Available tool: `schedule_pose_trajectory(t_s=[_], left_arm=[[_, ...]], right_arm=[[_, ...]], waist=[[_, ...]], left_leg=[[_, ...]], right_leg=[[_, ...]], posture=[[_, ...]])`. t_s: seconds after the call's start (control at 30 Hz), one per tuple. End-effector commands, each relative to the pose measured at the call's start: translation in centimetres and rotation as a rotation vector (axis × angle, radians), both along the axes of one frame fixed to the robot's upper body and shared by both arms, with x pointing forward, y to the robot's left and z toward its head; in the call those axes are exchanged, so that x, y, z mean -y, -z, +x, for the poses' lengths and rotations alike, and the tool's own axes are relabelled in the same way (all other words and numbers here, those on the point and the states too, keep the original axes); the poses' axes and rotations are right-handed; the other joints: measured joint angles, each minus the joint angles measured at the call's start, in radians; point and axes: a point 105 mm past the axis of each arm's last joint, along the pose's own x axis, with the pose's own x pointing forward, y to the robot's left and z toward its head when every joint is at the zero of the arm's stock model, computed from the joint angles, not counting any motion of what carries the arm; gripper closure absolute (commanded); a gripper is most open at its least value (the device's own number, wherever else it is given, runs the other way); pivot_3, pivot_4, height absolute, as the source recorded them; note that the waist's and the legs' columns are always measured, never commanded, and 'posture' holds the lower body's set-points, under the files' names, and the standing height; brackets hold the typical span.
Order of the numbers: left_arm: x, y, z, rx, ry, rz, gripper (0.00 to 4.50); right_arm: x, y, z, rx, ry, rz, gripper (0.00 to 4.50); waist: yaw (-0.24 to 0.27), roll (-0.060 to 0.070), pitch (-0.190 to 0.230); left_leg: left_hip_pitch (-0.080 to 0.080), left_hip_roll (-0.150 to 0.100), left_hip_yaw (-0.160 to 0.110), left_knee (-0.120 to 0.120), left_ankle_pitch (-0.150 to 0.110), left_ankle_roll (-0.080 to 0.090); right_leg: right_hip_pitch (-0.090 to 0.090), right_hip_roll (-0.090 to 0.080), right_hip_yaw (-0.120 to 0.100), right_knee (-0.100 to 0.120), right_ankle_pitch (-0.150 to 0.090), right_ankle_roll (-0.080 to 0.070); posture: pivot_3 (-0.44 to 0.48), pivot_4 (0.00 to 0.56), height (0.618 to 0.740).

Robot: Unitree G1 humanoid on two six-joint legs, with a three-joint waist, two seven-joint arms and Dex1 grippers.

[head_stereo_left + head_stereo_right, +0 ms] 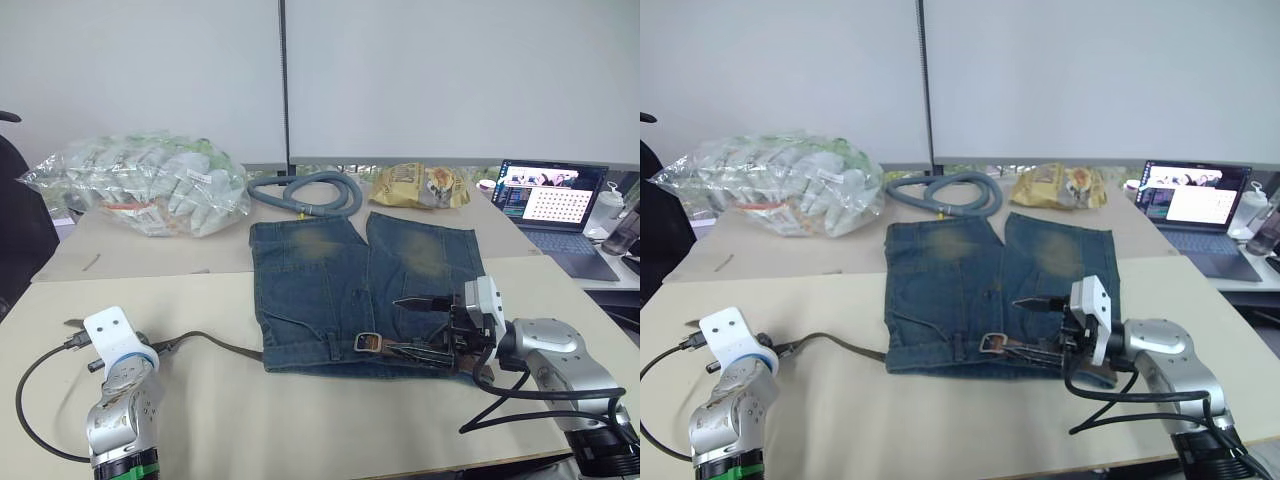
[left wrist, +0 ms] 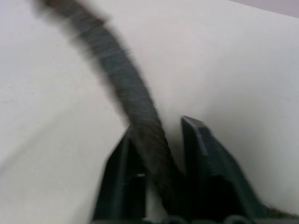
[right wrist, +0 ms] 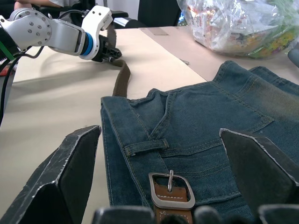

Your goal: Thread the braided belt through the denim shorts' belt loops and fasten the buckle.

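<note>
Limp and floppy, the braided belt (image 1: 205, 341) sags from the pinching left tool (image 2: 156, 186); the spread right tool (image 3: 187, 186) should grip behind the buckle (image 3: 171, 190).

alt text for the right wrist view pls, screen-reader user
Two open black tool fingers frame a silver buckle lying on the waistband of blue denim shorts, with a belt loop just beyond it. The brown belt runs off the shorts across the pale table to the left tool, which grips it.
</note>
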Motion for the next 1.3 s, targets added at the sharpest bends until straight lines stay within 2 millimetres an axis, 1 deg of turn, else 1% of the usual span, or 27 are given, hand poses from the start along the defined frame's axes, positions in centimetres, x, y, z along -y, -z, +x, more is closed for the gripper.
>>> schedule_pose_trajectory(t_s=[0.03, 0.1, 0.17, 0.23, 0.3, 0.33, 0.4, 0.47, 0.53, 0.57, 0.63, 0.67, 0.7, 0.77, 0.83, 0.9, 1.0, 1.1, 1.17, 1.3], left_arm=[[-0.5, -0.9, 0.1, 0.032, -0.017, 0.052, 4.46], [-0.5, -1.8, 0.5, 0.068, -0.007, 0.081, 4.46], [-0.2, -3.1, 1.2, 0.11, 0.035, 0.152, 4.46], [0.5, -4.5, 2.1, 0.163, 0.086, 0.209, 4.46], [1.5, -6.5, 3.2, 0.243, 0.16, 0.28, 4.46], [2.5, -7.7, 3.9, 0.28, 0.223, 0.342, 4.46], [4.4, -9.5, 4.9, 0.34, 0.332, 0.439, 4.46], [6.7, -11.1, 5.8, 0.389, 0.445, 0.546, 4.46], [8.8, -12.1, 6.4, 0.425, 0.537, 0.628, 4.46], [10.9, -13.0, 6.8, 0.449, 0.618, 0.725, 4.46], [14.6, -13.8, 7.1, 0.473, 0.759, 0.921, 4.46], [16.2, -14.1, 7.2, 0.486, 0.81, 1.013, 4.46], [17.3, -14.2, 7.2, 0.494, 0.839, 1.08, 4.46], [19.1, -14.3, 7.4, 0.513, 0.879, 1.198, 4.46], [20.7, -14.3, 7.4, 0.533, 0.906, 1.293, 4.46], [21.8, -14.4, 7.3, 0.558, 0.919, 1.351, 4.46], [24.4, -14.4, 6.7, 0.633, 0.959, 1.427, 4.46], [25.5, -14.1, 6.2, 0.666, 0.99, 1.425, 4.46], [25.7, -13.9, 6.1, 0.674, 1.0, 1.416, 4.46], [26.1, -13.8, 5.8, 0.686, 1.024, 1.43, 4.46]], right_arm=[[0.2, -1.5, -0.1, 0.076, 0.001, 0.021, 0.0], [0.2, -1.6, -0.1, 0.078, 0.003, 0.028, 0.0], [0.2, -1.8, -0.1, 0.08, 0.006, 0.036, 0.0], [0.3, -1.9, 0.0, 0.082, 0.012, 0.046, 0.0], [0.3, -2.1, -0.1, 0.082, 0.019, 0.059, 0.0], [0.4, -2.2, -0.1, 0.081, 0.027, 0.072, 0.0], [0.5, -2.5, 0.0, 0.08, 0.044, 0.093, 0.0], [0.5, -2.8, 0.3, 0.07, 0.08, 0.124, 0.0], [0.3, -3.2, 0.5, 0.061, 0.109, 0.166, 0.0], [0.0, -3.7, 0.8, 0.044, 0.145, 0.205, 0.0], [-0.5, -4.4, 1.3, 0.007, 0.202, 0.273, 0.0], [-0.9, -4.7, 1.5, -0.018, 0.225, 0.309, 0.0], [-1.2, -4.9, 1.7, -0.037, 0.239, 0.336, 0.0], [-1.9, -5.1, 1.9, -0.073, 0.273, 0.366, 0.0], [-2.4, -4.9, 2.1, -0.114, 0.304, 0.373, 0.0], [-2.7, -4.6, 2.3, -0.153, 0.328, 0.377, 0.0], [-3.4, -4.2, 3.1, -0.277, 0.396, 0.437, 0.0], [-4.8, -4.4, 3.3, -0.386, 0.406, 0.511, 0.0], [-5.9, -4.2, 3.4, -0.423, 0.407, 0.505, 0.0], [-7.0, -4.2, 3.7, -0.484, 0.406, 0.53, 0.0]], waist=[[0.0, 0.0, 0.0], [0.0, 0.0, 0.0], [0.0, -0.001, 0.0], [0.002, -0.002, 0.001], [0.003, -0.002, 0.001], [0.004, -0.003, 0.002], [0.004, -0.003, 0.002], [0.005, -0.003, 0.002], [0.006, -0.003, 0.002], [0.007, -0.004, 0.002], [0.015, -0.008, 0.005], [0.022, -0.01, 0.006], [0.028, -0.011, 0.007], [0.041, -0.011, 0.007], [0.055, -0.012, 0.007], [0.068, -0.012, 0.007], [0.082, -0.012, 0.007], [0.085, -0.012, 0.007], [0.086, -0.012, 0.007], [0.085, -0.012, 0.007]], left_leg=[[0.0, 0.0, 0.0, 0.0, 0.0, 0.0], [0.0, 0.0, 0.0, 0.0, 0.0, 0.0], [0.0, 0.0, 0.0, 0.0, 0.0, 0.0], [0.0, 0.0, 0.0, 0.0, 0.0, 0.001], [-0.001, 0.0, 0.0, 0.0, 0.0, 0.001], [-0.001, 0.0, 0.0, 0.0, 0.0, 0.001], [-0.001, 0.0, 0.0, 0.0, 0.0, 0.001], [-0.003, 0.0, 0.0, 0.0, 0.0, 0.0], [-0.005, 0.0, 0.0, 0.0, 0.001, -0.001], [-0.005, 0.0, 0.001, 0.0, 0.001, -0.001], [-0.008, 0.0, 0.0, 0.0, 0.002, -0.003], [-0.009, 0.001, 0.0, 0.0, 0.003, -0.005], [-0.011, 0.001, 0.0, 0.0, 0.004, -0.007], [-0.017, 0.002, 0.0, 0.0, 0.004, -0.007], [-0.019, 0.002, 0.0, 0.0, 0.004, -0.006], [-0.021, 0.002, 0.0, 0.0, 0.004, -0.005], [-0.023, 0.002, 0.0, 0.0, 0.007, 0.0], [-0.026, 0.001, 0.0, 0.0, 0.011, 0.002], [-0.027, 0.001, -0.001, 0.0, 0.011, 0.002], [-0.027, 0.0, -0.001, 0.0, 0.013, 0.003]], right_leg=[[0.0, 0.0, 0.0, 0.0, 0.0, 0.0], [0.0, 0.0, 0.0, 0.0, 0.0, 0.0], [0.0, 0.0, 0.0, 0.0, 0.0, 0.0], [0.0, 0.0, 0.0, 0.0, 0.0, 0.0], [-0.001, 0.0, 0.0, 0.0, 0.001, -0.001], [-0.001, 0.0, 0.0, -0.001, 0.001, -0.001], [-0.001, -0.001, -0.001, -0.001, 0.001, -0.001], [-0.001, -0.001, -0.001, -0.001, 0.001, -0.001], [-0.002, -0.001, 0.0, -0.001, 0.002, 0.0], [-0.003, -0.001, 0.0, -0.001, 0.002, -0.001], [-0.006, -0.001, -0.001, -0.001, 0.004, -0.002], [-0.007, -0.001, -0.002, 0.0, 0.005, -0.003], [-0.011, -0.001, -0.003, 0.0, 0.006, -0.005], [-0.017, -0.002, -0.005, -0.001, 0.009, -0.005], [-0.018, -0.003, -0.009, -0.001, 0.012, -0.005], [-0.018, -0.005, -0.011, -0.002, 0.013, -0.005], [-0.018, -0.005, -0.017, -0.002, 0.013, -0.004], [-0.019, -0.007, -0.022, -0.001, 0.013, -0.004], [-0.018, -0.008, -0.024, -0.001, 0.014, -0.003], [-0.018, -0.006, -0.026, -0.001, 0.014, -0.003]], posture=[[0.0, 0.15, 0.74], [0.0, 0.15, 0.74], [0.0, 0.15, 0.74], [0.0, 0.15, 0.74], [0.0, 0.15, 0.74], [0.0, 0.15, 0.74], [0.0, 0.15, 0.74], [0.0, 0.15, 0.74], [0.0, 0.15, 0.74], [0.0, 0.15, 0.74], [0.0, 0.15, 0.74], [0.0, 0.15, 0.74], [0.0, 0.15, 0.74], [0.0, 0.15, 0.74], [0.0, 0.15, 0.74], [0.0, 0.15, 0.74], [0.0, 0.15, 0.74], [0.0, 0.15, 0.74], [0.0, 0.15, 0.74], [0.0, 0.15, 0.74]])
